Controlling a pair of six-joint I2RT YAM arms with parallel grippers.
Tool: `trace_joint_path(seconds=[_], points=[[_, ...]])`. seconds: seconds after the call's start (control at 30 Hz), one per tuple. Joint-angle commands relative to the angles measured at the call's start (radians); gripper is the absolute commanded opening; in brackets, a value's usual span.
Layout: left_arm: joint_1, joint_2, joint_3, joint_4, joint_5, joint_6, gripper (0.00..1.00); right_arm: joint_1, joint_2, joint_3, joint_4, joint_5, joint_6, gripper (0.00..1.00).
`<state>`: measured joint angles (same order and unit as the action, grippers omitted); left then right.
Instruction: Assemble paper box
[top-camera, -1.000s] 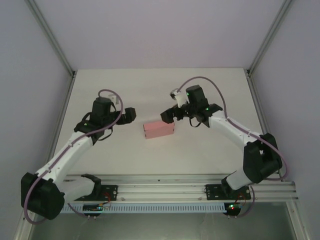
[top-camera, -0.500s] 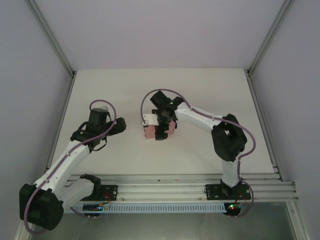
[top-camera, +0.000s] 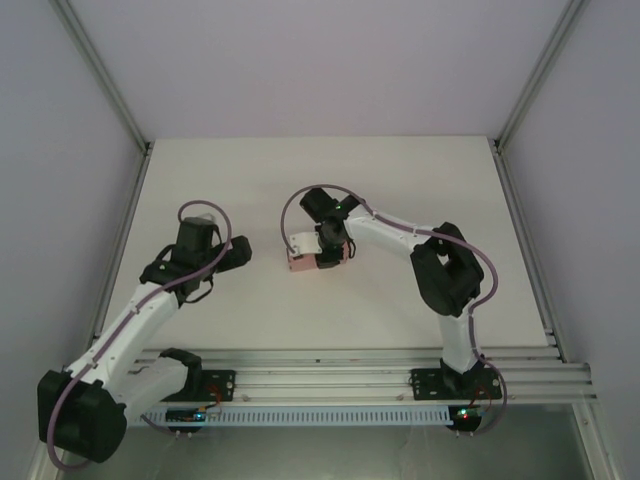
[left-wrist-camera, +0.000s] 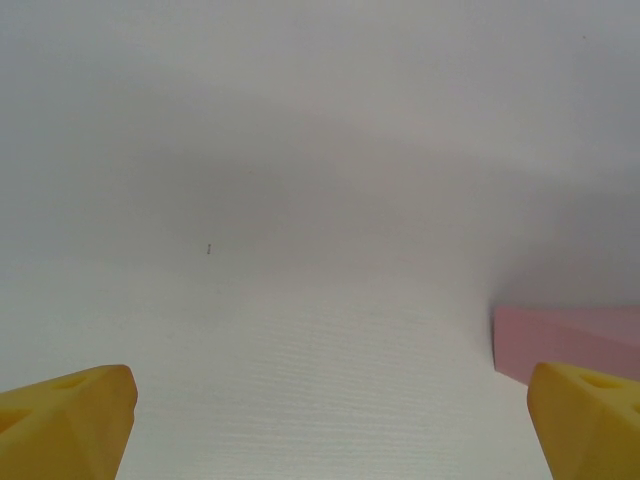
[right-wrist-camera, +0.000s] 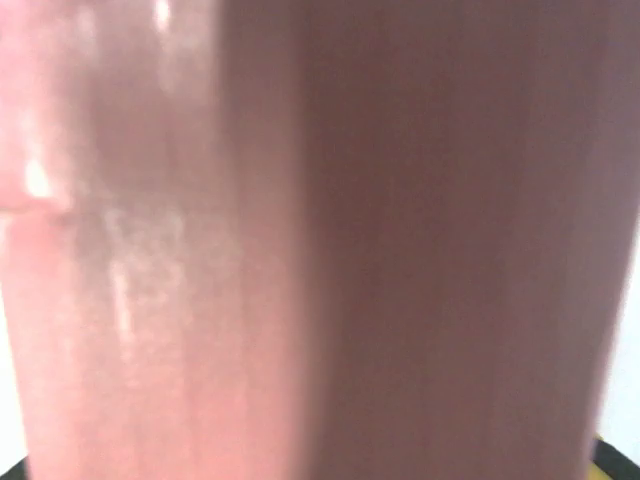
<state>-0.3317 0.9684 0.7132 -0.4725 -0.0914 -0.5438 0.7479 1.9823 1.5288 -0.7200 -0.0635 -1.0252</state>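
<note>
The paper box (top-camera: 298, 263) is a small closed pink rectangular box lying on the white table (top-camera: 400, 180) near the middle. My right gripper (top-camera: 323, 248) is down on top of it and hides most of its right half. In the right wrist view the pink card of the box (right-wrist-camera: 300, 250) fills the frame at very close range, with a sliver of a yellow fingertip (right-wrist-camera: 612, 464) at the bottom right corner, as the jaws close on it. My left gripper (top-camera: 240, 255) hovers open to the left of the box, its yellow fingertips (left-wrist-camera: 70, 420) far apart, the box's corner (left-wrist-camera: 570, 338) just inside the right one.
Aluminium frame posts (top-camera: 100, 75) and pale walls close in the table on the left, right and back. The rail with both arm bases (top-camera: 320, 380) runs along the near edge. The right arm's elbow (top-camera: 450, 270) is folded over the table's right half.
The right arm turned and lowered its gripper onto the box. The left gripper drew back slightly to the left.
</note>
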Motion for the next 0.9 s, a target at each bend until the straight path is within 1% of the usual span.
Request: trace_joint_path(seconds=[0.0, 0.03, 0.1, 0.17, 0.27, 0.33, 0.4, 0.47, 0.53, 0.6, 0.67, 0.8, 0.87], points=[[0.007, -0.032, -0.001, -0.018, -0.013, -0.004, 1.0, -0.004, -0.046, -0.018, 0.027, 0.023, 0.007, 0.36], [0.007, -0.038, 0.0, -0.019, -0.017, -0.002, 1.0, -0.005, -0.057, -0.016, 0.027, 0.025, 0.01, 0.34], [0.007, -0.048, -0.003, -0.017, -0.019, 0.0, 1.0, -0.007, -0.086, -0.025, 0.053, 0.058, 0.024, 0.34], [0.008, -0.056, -0.001, -0.018, -0.019, 0.002, 1.0, -0.01, -0.128, -0.064, 0.11, 0.12, 0.043, 0.33], [0.008, -0.057, -0.003, -0.021, -0.022, -0.001, 1.0, -0.027, -0.189, -0.152, 0.273, 0.243, 0.069, 0.32], [0.008, -0.056, -0.002, -0.021, -0.019, 0.002, 1.0, -0.055, -0.206, -0.187, 0.315, 0.311, 0.087, 0.33], [0.008, -0.056, -0.004, -0.021, -0.018, 0.002, 1.0, -0.088, -0.21, -0.208, 0.349, 0.351, 0.127, 0.33], [0.008, -0.056, -0.005, -0.017, -0.014, 0.005, 0.99, -0.114, -0.214, -0.252, 0.426, 0.372, 0.126, 0.33], [0.008, -0.053, -0.006, -0.014, -0.012, 0.004, 1.0, -0.122, -0.212, -0.307, 0.533, 0.389, 0.105, 0.33], [0.006, -0.051, -0.004, -0.015, -0.01, 0.004, 0.99, -0.122, -0.205, -0.33, 0.592, 0.389, 0.1, 0.34], [0.008, -0.046, -0.003, -0.019, -0.011, 0.004, 1.0, -0.122, -0.194, -0.331, 0.61, 0.374, 0.103, 0.35], [0.008, -0.039, 0.001, -0.021, -0.01, 0.01, 1.0, -0.115, -0.186, -0.431, 0.677, 0.345, 0.051, 0.4], [0.009, -0.039, 0.001, -0.019, -0.008, 0.01, 0.99, -0.104, -0.192, -0.467, 0.672, 0.314, 0.044, 0.44]])
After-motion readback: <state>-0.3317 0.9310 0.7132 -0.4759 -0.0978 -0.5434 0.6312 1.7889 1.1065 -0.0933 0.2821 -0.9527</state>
